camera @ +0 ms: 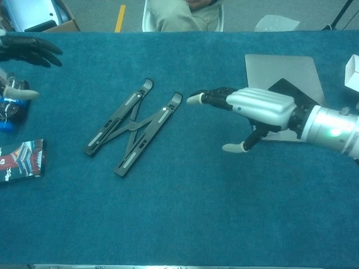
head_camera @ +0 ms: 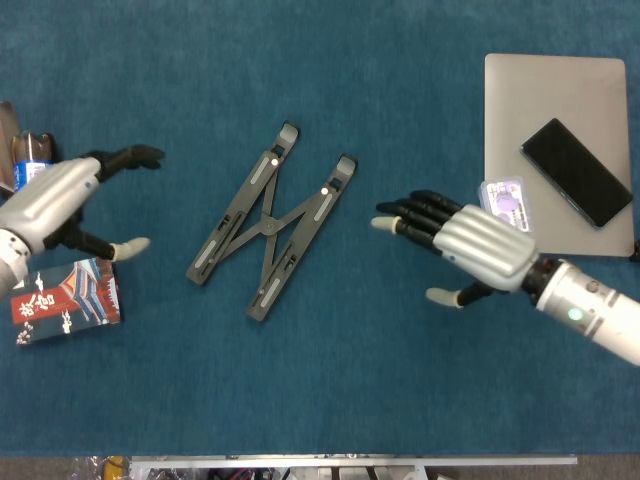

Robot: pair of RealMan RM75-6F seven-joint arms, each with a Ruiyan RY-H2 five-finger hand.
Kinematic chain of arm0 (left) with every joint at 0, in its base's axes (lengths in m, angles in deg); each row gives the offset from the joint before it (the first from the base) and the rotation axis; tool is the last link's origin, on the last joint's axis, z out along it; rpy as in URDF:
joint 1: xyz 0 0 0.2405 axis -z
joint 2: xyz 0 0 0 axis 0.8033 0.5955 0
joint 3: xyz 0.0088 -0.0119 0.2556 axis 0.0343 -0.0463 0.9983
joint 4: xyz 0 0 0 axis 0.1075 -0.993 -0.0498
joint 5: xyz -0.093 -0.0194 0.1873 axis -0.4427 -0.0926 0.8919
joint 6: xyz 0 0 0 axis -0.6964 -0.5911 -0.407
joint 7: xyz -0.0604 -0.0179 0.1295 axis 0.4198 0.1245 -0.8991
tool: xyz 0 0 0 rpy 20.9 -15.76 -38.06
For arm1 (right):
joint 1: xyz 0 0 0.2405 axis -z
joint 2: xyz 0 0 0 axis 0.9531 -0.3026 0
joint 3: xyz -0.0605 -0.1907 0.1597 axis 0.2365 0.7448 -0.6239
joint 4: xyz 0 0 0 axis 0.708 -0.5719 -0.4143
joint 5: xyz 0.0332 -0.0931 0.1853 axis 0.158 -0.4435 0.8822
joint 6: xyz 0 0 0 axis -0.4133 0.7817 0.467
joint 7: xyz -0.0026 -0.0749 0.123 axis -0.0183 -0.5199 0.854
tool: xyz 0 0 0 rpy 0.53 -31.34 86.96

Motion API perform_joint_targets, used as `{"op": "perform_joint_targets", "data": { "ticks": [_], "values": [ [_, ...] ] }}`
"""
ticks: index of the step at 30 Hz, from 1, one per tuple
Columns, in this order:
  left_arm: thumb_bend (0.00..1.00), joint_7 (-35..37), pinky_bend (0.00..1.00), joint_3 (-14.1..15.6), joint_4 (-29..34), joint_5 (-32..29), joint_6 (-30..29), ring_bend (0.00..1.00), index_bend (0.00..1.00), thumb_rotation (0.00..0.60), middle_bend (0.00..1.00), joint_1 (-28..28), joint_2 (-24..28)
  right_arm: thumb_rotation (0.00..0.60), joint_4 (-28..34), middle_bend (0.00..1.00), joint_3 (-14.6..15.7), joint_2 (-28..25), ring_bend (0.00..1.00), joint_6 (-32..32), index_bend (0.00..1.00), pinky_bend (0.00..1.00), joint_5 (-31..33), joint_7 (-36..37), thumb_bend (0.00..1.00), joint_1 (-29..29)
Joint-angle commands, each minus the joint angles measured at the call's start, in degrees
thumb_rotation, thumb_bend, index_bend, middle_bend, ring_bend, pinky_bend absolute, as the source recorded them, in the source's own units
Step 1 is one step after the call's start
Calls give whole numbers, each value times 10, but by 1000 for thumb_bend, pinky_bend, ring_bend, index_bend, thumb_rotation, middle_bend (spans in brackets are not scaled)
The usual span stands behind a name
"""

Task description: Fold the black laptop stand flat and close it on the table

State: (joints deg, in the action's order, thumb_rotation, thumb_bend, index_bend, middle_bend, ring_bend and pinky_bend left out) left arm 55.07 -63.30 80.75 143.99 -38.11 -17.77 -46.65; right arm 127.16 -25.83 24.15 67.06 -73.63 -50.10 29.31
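Your right hand (head_camera: 478,243) hovers open over the blue tabletop (head_camera: 400,380), fingers spread and pointing toward the black laptop stand (head_camera: 272,222), holding nothing and well clear of it. Your left hand (head_camera: 62,195) is open too, fingers apart and empty, out near the left edge, just beside a bottle with a blue cap (camera: 10,109) and above a small book (head_camera: 65,299). The stand lies near the middle of the tabletop, between your two hands, touched by neither. From both views it looks pressed down flat against the cloth, with its two long bars joined by short links crossing in an X, so the flattening part seems done. What is left, as far as you can judge, is the closing: the bars are splayed apart at both ends, and you would need to draw them together until they lie side by side. On the right, a grey closed laptop (head_camera: 560,90) carries a black phone (head_camera: 577,171) and a small clear case (head_camera: 504,211) at its near corner. As for writing, the book's cover shows a red band with white characters over a wave-like picture, but they are too small to read. No brand shows on the stand, laptop or phone.
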Motion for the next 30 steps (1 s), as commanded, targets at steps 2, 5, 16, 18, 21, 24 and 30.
{"op": "perform_joint_targets", "data": {
  "ticks": [2,5,16,18,21,24,30],
  "values": [
    [253,-61,115,3,-4,-33,30,158,125,416,188,18,-32,600,10,0,-8,-15,0,10,0,0,5,-4,228,7],
    [253,-92,154,2,0,-65,49,159,116,320,189,30,-47,600,13,0,-15,-25,0,21,0,0,6,-5,228,12],
    [253,-200,157,10,-18,-193,84,166,30,36,200,66,-109,600,24,0,-38,-65,0,52,0,0,12,11,228,30],
    [253,-221,157,13,-22,-221,79,166,22,5,200,71,-120,600,26,0,-40,-70,0,56,0,0,12,13,228,33],
    [253,-256,157,21,-27,-265,70,166,18,0,201,79,-136,600,26,0,-41,-76,0,61,0,0,11,18,228,38],
    [253,-290,157,30,-30,-304,58,164,9,0,205,86,-154,600,23,0,-42,-78,0,64,0,0,8,23,228,41],
    [253,-355,157,55,-45,-370,36,159,0,0,211,100,-197,600,15,0,-39,-77,0,62,0,0,1,32,227,46]
  ]
}}
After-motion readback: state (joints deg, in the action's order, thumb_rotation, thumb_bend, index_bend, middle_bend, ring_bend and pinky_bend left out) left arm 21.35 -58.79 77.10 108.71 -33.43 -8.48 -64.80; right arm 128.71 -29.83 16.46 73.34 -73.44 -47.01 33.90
